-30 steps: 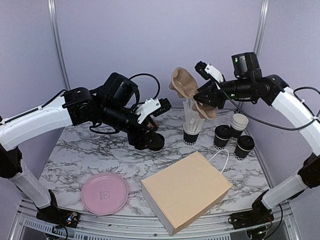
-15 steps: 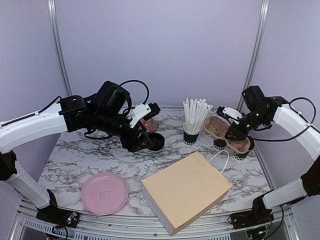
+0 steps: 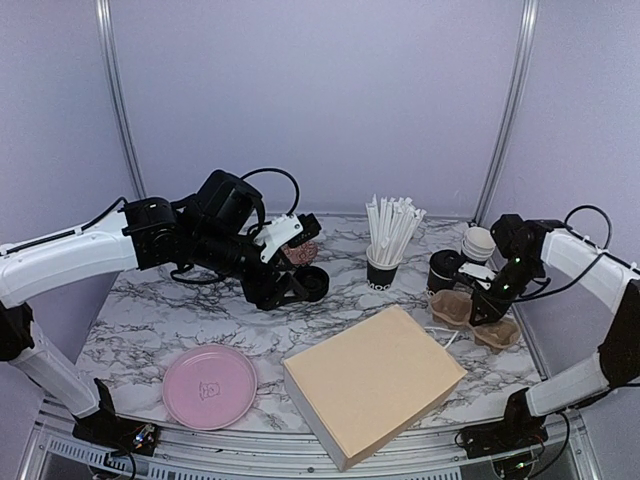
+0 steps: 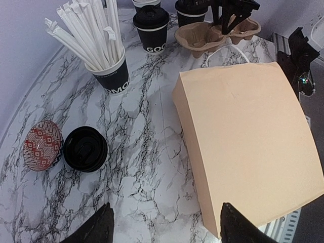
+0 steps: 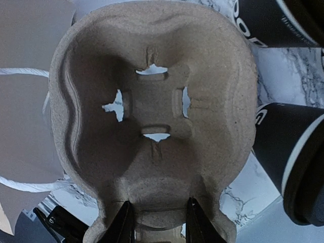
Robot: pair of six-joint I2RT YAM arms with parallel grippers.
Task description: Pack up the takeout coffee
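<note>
MARBLE TABLE, MID-PACKING: My right pincer (image 5: 159,223) is closed narrow on the middle ridge of the brown pulp two-hole cup carrier (image 3: 452,308). I hold it low at the right side of the white-and-grey marble table (image 3: 150,320). It sits just beside the far corner of the flat tan paper bag (image 3: 372,380), whose white cord handle (image 4: 223,50) loops toward it. Whether the carrier touches the marble cannot be told. The well under my right wrist camera shows its bare, cross-cut bottom.

The takeout coffee stands just behind the carrier. There is a small lidded black paper cup (image 3: 443,268) with white lettering near its base, and next to it an unlidded black cup (image 3: 478,243), cream-white inside. In the right wrist view, another black cup (image 5: 291,162) stands close against the carrier's right edge.

My left pincer (image 4: 166,210) hangs above the marble at left of centre, its fingers spread wide and gripping nothing. Near it a loose round black plastic lid (image 4: 85,148) lies just beside a small red-and-white patterned bowl (image 4: 43,146). A black paper cup of tall white straws (image 4: 109,71) stands between that lid and the coffee cups. A round pink plate (image 3: 210,385) rests near the front edge, left of the bag.
</note>
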